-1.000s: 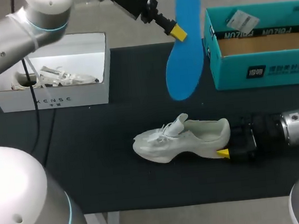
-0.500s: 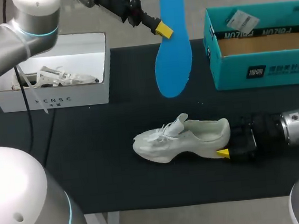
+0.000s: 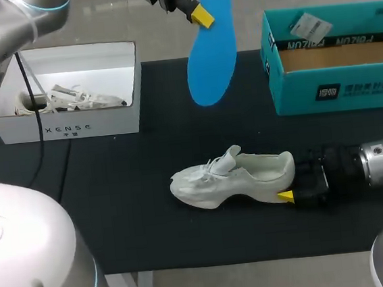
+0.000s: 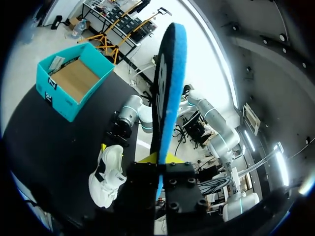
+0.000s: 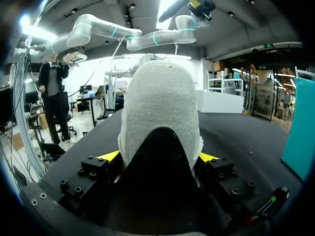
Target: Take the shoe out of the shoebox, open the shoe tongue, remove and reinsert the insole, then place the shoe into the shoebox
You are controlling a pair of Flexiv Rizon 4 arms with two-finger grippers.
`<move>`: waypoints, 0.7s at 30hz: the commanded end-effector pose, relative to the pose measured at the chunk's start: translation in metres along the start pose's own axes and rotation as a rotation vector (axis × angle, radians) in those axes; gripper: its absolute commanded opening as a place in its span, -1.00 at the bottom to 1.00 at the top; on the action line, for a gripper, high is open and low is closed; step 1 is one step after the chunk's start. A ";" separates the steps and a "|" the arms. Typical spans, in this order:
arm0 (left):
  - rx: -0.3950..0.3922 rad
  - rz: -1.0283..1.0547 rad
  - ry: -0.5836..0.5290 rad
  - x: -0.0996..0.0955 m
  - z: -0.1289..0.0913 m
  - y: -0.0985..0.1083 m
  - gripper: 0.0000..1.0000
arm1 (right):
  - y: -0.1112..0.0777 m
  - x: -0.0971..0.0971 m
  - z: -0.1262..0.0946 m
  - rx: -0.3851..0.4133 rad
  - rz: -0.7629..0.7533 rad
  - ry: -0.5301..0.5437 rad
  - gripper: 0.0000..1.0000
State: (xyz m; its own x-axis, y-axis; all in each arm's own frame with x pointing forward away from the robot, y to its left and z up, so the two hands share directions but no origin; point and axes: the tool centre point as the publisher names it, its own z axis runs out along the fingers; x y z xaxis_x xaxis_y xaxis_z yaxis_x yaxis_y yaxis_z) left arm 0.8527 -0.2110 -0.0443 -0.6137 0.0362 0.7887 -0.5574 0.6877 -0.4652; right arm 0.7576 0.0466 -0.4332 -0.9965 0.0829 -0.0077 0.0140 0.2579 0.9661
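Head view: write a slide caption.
The left hand holds the blue insole aloft; the right hand grips the white shoe's heel.

You've got two boxes: one white box point(image 3: 68, 128), one teal box point(image 3: 339, 92). Two shoes: one shoe point(image 3: 232, 175) on the mat, what looks like a second shoe point(image 3: 78, 98) boxed. One insole point(image 3: 211, 46). Two grippers: left gripper point(image 4: 160, 160), right gripper point(image 5: 159, 157).

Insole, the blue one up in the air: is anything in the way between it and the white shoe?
Nothing visible does. Only the bare black table shows between the blue insole and the white shoe.
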 end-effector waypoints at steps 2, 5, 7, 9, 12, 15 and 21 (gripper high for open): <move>-0.042 -0.002 0.017 -0.004 -0.002 -0.006 -1.00 | -0.003 0.001 0.003 0.002 0.000 -0.002 -0.10; -0.042 -0.002 0.017 -0.004 -0.002 -0.006 -1.00 | -0.003 0.001 0.003 0.002 0.000 -0.002 1.00; -0.042 -0.002 0.017 -0.004 -0.002 -0.006 -1.00 | -0.003 0.001 0.003 0.002 0.000 -0.002 1.00; -0.042 -0.002 0.017 -0.004 -0.002 -0.006 -1.00 | -0.003 0.001 0.003 0.002 0.000 -0.002 1.00; -0.042 -0.002 0.017 -0.004 -0.002 -0.006 -1.00 | -0.003 0.001 0.003 0.002 0.000 -0.002 1.00; -0.042 -0.002 0.017 -0.004 -0.002 -0.006 -1.00 | 0.006 0.005 -0.007 0.019 -0.029 0.004 1.00; -0.042 -0.002 0.017 -0.004 -0.002 -0.006 -1.00 | 0.011 0.016 -0.031 0.038 -0.037 -0.030 1.00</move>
State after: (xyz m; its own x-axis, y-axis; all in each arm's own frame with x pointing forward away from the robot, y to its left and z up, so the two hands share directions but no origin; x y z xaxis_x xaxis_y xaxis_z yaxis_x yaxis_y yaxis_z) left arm 0.8585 -0.2143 -0.0445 -0.6028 0.0455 0.7966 -0.5366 0.7157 -0.4470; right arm 0.7543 0.0319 -0.4283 -0.9959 0.0803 -0.0408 -0.0161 0.2877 0.9576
